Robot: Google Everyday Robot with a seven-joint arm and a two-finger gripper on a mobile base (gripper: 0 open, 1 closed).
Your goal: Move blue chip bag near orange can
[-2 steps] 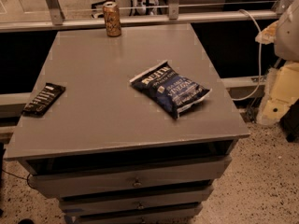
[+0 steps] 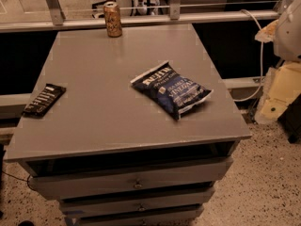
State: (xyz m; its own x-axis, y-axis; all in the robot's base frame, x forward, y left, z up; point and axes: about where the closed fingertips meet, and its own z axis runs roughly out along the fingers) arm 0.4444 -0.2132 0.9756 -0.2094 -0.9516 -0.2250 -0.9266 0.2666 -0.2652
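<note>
The blue chip bag [image 2: 171, 89] lies flat on the grey table [image 2: 94, 126], right of the middle, with its white lettering facing up. The orange can [image 2: 113, 19] stands upright at the table's far edge, left of centre, well apart from the bag. My gripper [image 2: 278, 97] shows as a cream and white part of the arm at the right edge of the view. It is off the table's right side, apart from the bag, and holds nothing that I can see.
A flat black packet [image 2: 43, 100] with white marks lies near the table's left edge. A metal rail [image 2: 188, 18] runs behind the table. Drawers [image 2: 136, 182] sit below the tabletop. A white cable [image 2: 260, 55] hangs at the right above the speckled floor.
</note>
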